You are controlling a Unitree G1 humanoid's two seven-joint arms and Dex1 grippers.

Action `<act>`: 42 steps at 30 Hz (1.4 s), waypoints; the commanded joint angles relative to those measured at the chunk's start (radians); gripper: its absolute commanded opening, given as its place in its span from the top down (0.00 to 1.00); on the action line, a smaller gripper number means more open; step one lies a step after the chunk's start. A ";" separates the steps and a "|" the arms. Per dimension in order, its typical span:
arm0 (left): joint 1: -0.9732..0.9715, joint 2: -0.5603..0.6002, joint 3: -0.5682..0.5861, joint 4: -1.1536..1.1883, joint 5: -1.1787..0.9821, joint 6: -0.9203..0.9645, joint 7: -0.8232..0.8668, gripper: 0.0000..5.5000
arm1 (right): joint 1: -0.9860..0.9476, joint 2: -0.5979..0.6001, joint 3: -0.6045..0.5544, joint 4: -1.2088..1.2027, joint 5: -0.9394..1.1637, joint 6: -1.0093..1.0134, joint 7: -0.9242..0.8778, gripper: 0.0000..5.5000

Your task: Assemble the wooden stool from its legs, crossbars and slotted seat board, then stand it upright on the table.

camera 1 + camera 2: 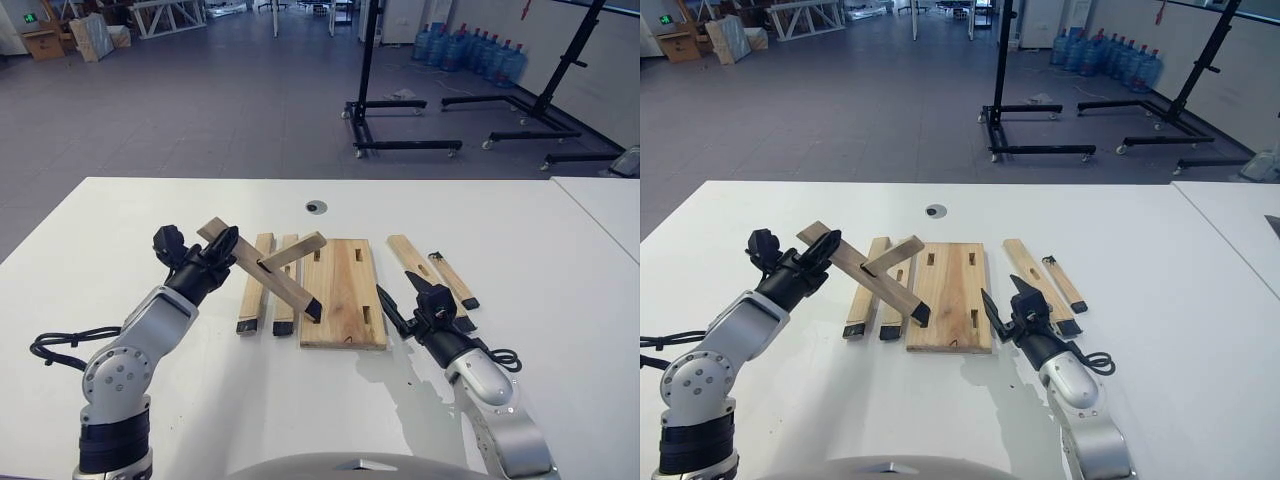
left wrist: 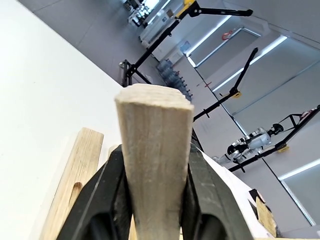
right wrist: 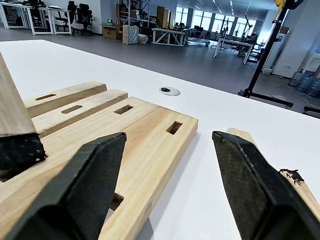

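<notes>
My left gripper (image 1: 213,256) is shut on the upper end of a wooden leg (image 1: 275,279), which slopes down until its black foot (image 1: 313,310) rests on the slotted seat board (image 1: 343,292). A short crossbar (image 1: 298,250) sticks out of that leg. In the left wrist view the leg (image 2: 152,145) sits between both fingers (image 2: 107,200). Two more legs (image 1: 258,283) lie flat, left of the board. My right gripper (image 1: 413,301) stands open by the board's right edge (image 3: 165,150). Another leg (image 1: 412,262) and a short crossbar (image 1: 455,280) lie beyond it.
The white table (image 1: 150,230) runs wide on all sides, with a round grommet hole (image 1: 316,207) behind the parts. A black cable (image 1: 60,345) loops by my left arm. Black wheeled stands (image 1: 400,110) are on the floor beyond the table.
</notes>
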 commanded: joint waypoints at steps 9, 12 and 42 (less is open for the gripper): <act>-0.039 0.136 -0.154 -0.044 0.372 0.005 -0.102 0.82 | -0.027 0.028 0.009 0.001 -0.036 -0.028 -0.034 0.43; -0.048 0.124 -0.175 -0.041 0.421 -0.012 -0.130 0.82 | -0.036 0.035 0.012 0.007 -0.042 -0.032 -0.036 0.43; -0.111 0.052 -0.127 -0.145 0.587 -0.126 -0.264 0.62 | -0.063 0.055 0.039 0.013 -0.077 -0.038 -0.061 0.43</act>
